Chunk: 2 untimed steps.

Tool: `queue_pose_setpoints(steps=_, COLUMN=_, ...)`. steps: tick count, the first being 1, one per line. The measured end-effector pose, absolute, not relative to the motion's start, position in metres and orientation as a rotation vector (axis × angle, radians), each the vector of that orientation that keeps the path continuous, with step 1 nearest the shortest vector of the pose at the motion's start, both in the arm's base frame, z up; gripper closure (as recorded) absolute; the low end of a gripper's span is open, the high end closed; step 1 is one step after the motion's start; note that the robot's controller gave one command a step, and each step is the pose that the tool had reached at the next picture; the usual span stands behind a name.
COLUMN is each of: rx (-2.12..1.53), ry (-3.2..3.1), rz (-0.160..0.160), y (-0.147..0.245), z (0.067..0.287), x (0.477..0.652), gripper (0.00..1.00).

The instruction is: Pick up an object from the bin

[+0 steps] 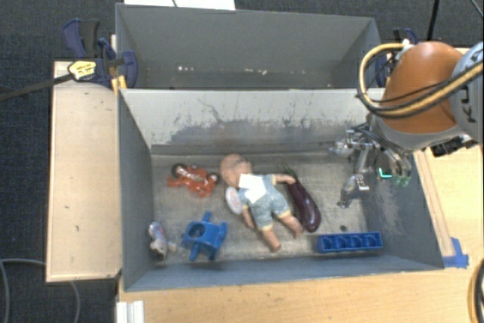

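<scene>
The jaws hang low at the right end of the bin [136, 163], over bare floor; whether they are parted or clenched I cannot tell. Nearest them lie a flat blue brick [349, 242] by the front wall and a dark purple aubergine [305, 206] against the doll [261, 197].

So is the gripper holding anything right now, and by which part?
Nothing: the gripper hangs over bare bin floor, clear of the blue block.
</scene>
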<state>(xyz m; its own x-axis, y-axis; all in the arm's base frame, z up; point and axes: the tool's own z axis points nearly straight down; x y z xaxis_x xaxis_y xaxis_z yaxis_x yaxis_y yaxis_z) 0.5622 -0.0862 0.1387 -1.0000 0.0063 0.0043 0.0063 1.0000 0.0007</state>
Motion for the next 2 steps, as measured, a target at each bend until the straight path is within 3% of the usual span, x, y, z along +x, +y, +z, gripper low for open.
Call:
queue_pose_setpoints(steps=1, rx=-0.007, ry=-3.144, rz=0.0, y=-0.086, z=0.142, x=0.564, gripper=0.0)
queue_pose_setpoints(steps=2, rx=0.068, ry=-3.148, rz=0.003, y=-0.043, z=0.118, x=0.522, gripper=0.0)
